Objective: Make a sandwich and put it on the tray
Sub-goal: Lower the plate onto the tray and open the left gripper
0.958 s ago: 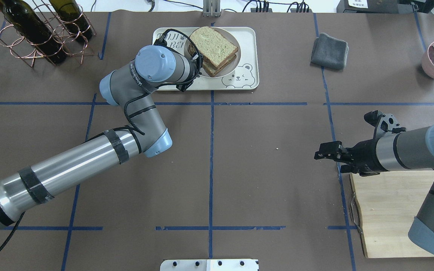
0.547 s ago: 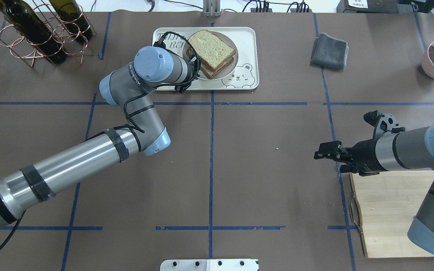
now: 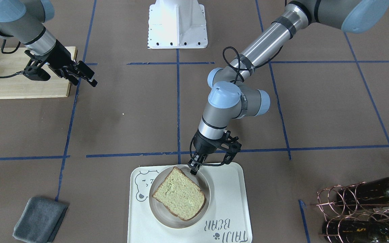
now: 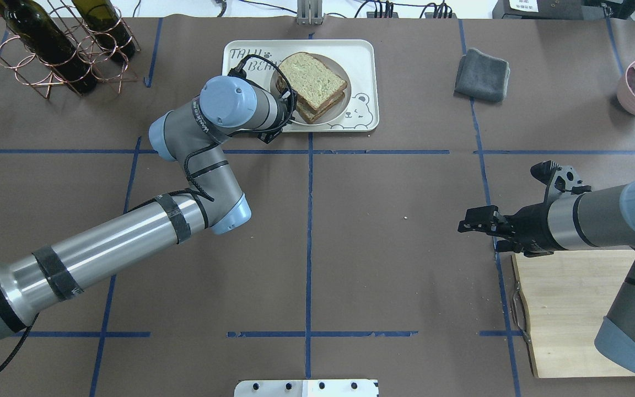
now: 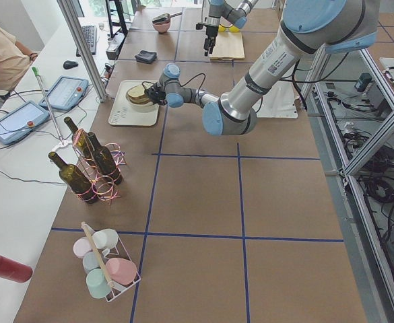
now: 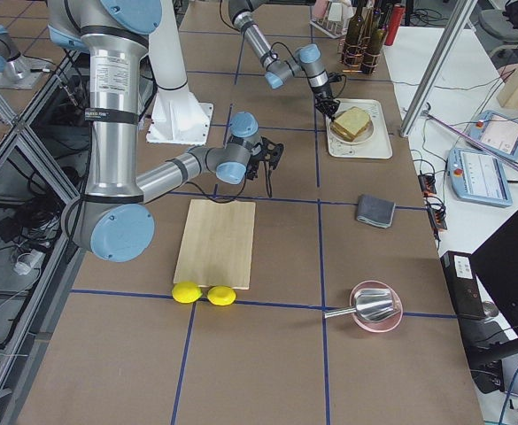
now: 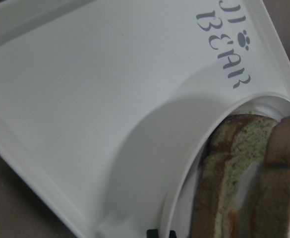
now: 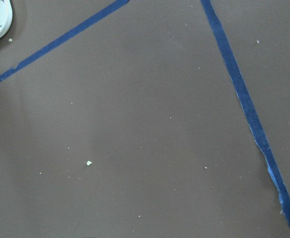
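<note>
Logging: left gripper (image 3: 194, 166) clamped on rim of small round white plate (image 3: 162, 215); tan dark-crusted bread sandwich (image 3: 181, 197) on it, atop cream rectangular bear tray (image 3: 228, 202), lying just beyond gripper. I judge release next.

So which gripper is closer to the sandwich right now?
Left. The left gripper is right at the rim of the plate holding the sandwich, on the tray; the right gripper hangs far away, beside the wooden cutting board.

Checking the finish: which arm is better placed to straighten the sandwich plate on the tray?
Left: the left hand is at the plate rim on the tray; the right hand hangs far off by the cutting board.
</note>
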Tool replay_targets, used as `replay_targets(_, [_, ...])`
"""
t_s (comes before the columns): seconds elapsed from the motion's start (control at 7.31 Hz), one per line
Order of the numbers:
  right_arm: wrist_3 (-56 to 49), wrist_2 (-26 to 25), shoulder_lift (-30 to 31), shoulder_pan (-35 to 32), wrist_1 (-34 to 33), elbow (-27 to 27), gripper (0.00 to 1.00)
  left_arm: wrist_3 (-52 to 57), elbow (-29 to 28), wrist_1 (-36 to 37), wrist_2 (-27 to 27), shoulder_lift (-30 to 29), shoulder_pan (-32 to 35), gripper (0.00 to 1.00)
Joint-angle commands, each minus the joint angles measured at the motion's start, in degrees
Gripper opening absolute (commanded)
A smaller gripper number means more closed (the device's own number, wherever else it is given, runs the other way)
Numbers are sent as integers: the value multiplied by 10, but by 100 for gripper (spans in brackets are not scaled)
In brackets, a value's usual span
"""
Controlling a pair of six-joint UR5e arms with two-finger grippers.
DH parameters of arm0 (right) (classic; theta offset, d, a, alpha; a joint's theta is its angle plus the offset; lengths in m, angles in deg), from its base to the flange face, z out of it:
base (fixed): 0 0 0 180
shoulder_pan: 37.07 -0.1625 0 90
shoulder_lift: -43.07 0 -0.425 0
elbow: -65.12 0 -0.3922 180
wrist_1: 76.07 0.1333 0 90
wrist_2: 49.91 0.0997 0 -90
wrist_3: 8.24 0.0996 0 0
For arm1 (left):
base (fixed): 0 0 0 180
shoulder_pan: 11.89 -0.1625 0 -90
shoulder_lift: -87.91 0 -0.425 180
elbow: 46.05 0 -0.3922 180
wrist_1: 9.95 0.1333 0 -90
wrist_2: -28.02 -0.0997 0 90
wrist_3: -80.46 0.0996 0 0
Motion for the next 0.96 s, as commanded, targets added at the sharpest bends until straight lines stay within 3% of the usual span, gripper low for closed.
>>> replay_targets(0.0, [0, -1, -1, 0, 0, 1, 100, 17, 2, 0, 0, 2, 1, 25])
replay_targets(0.27, [0, -1, -1, 0, 0, 2, 100, 22, 12, 0, 0, 5, 4, 25])
replay_targets(0.55, [0, -1, -1, 0, 0, 1, 100, 50, 78, 2, 3, 53, 6, 26])
replay_targets(0.68, [0, -1, -1, 0, 0, 1, 100, 56, 106, 5, 26, 67, 16, 26])
replay_targets(0.82, [0, -1, -1, -1, 0, 1, 100, 64, 171, 6, 59, 118, 32, 26])
